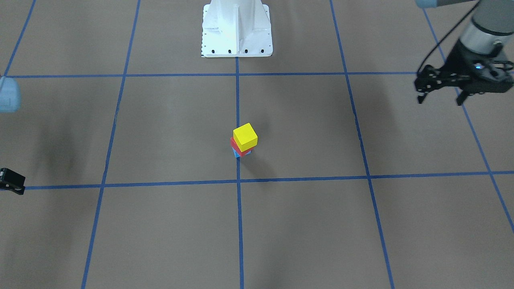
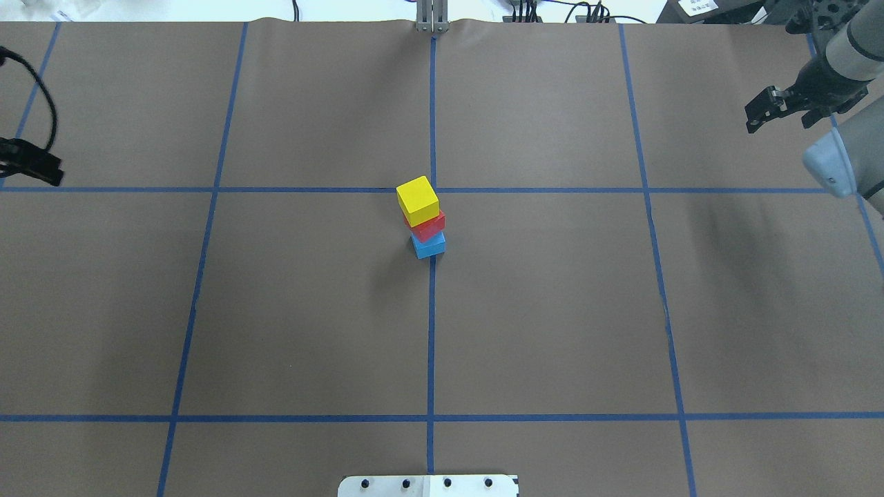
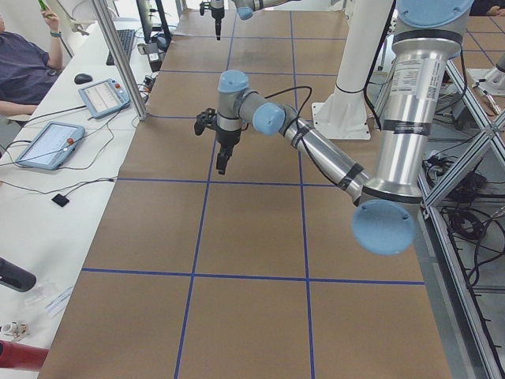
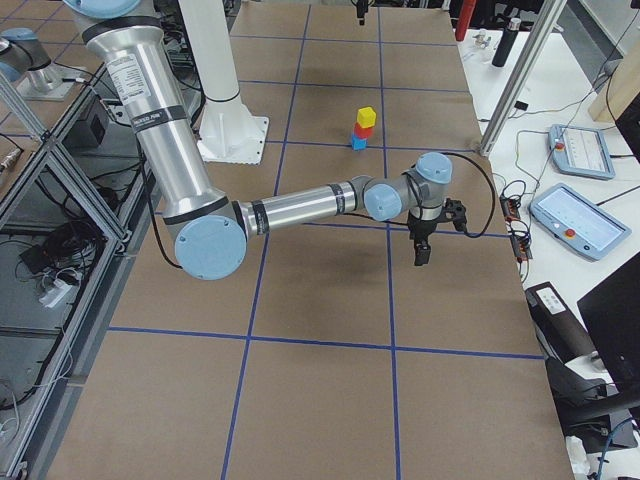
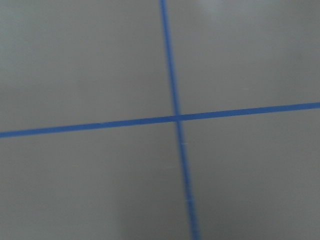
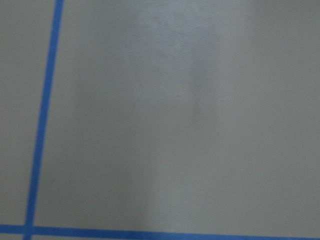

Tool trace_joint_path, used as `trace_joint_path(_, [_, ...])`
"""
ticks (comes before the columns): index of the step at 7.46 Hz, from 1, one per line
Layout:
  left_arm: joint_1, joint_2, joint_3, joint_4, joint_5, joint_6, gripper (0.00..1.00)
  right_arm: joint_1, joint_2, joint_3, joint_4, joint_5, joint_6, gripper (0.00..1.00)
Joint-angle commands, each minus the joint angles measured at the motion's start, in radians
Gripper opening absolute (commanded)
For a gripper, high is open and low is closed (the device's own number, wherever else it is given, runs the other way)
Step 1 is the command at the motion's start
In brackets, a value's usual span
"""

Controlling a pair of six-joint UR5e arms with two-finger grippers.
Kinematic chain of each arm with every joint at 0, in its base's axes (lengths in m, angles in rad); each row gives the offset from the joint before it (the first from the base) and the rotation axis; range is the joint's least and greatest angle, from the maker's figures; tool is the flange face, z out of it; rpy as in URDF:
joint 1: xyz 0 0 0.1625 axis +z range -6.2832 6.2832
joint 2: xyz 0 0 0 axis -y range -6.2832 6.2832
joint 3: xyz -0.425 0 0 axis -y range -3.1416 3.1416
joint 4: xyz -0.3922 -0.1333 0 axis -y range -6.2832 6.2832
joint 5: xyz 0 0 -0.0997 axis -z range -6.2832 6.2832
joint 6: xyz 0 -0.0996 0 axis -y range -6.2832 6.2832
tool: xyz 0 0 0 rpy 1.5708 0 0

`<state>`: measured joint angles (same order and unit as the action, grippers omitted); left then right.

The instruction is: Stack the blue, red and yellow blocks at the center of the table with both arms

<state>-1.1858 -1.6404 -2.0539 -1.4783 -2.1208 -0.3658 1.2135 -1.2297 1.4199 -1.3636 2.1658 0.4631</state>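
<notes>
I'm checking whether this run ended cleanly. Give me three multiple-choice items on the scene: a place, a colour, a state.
1. Where does the stack stand? A) on the centre tape line B) in a corner square C) at the edge
2. Which block is on top? A) blue B) red C) yellow
3. The left pincer is: A) shut on a block B) open and empty C) shut and empty
Key: 1A, the blue block sits on that line; 2C, the yellow block tops the red block; 3B, its fingers are apart, gripping nothing.
</notes>
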Motion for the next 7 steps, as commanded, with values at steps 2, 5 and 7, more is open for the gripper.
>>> trace_joint_path(2, [-0.391,0.051,0.43,-0.087,-0.223,0.727,1.0,0.174,-0.092,-0.022,0.044,0.173,-0.214,1.0])
trace_joint_path(5, [-0.414,0.051,0.654,-0.328,-0.215,0.794,1.0,0.288,-0.123,-0.004,-0.1,0.206,-0.313,1.0])
trace_joint_path(7, [-0.408,0.05,0.562,-0.352,-0.203,0.417,1.0,0.325,-0.151,-0.004,-0.114,0.206,-0.359,1.0])
